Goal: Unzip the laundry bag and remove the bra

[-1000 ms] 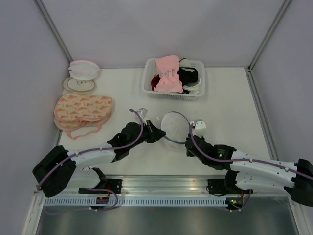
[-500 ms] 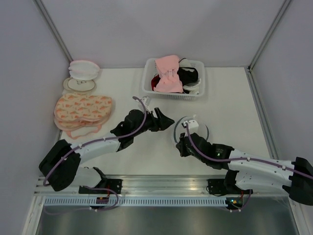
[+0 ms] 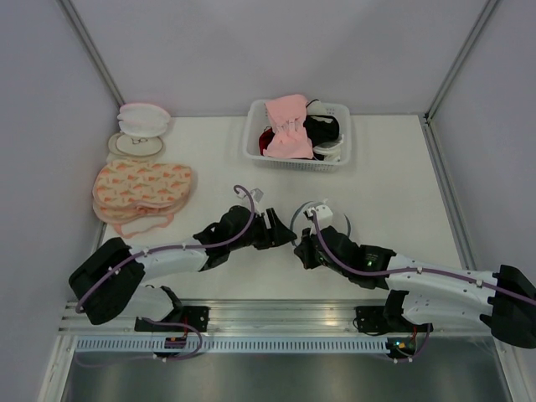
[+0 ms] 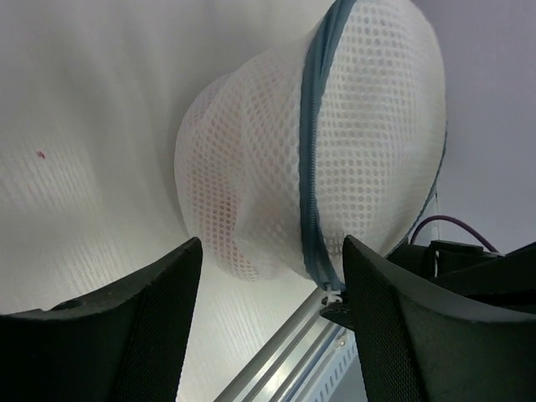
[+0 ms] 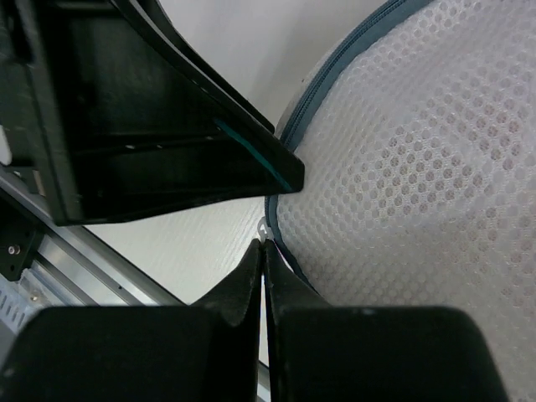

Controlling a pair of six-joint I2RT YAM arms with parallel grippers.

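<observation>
Moved: left gripper [image 3: 283, 235] drawn back toward the near edge.
Left gripper: held open, just before the laundry bag [image 4: 276, 142].
Right gripper [image 5: 263, 251]: pinched shut on the zipper pull [image 5: 266, 228].
Laundry bag: held up at its edge by right gripper.

1. Left arm [image 3: 167, 261]: white tube links, black joint housings, bulky black shoulder block.
2. Right arm [image 3: 435, 283]: same build, white shells with black joints.
3. Thin purple cable [image 3: 239, 219] clipped along the left arm, looping free at the wrist; a matching purple cable [image 3: 419, 271] runs along the right arm.
4. Left claw [image 4: 272, 247]: two broad matte-black wedge fingers [image 4: 126, 335], one with a teal edge strip.
5. Right claw [image 5: 262, 247]: black fingers tapering to thin tips.
6. Small white box [image 3: 322, 211] on the right wrist.
7. Black base mounts [image 3: 180, 321].
</observation>
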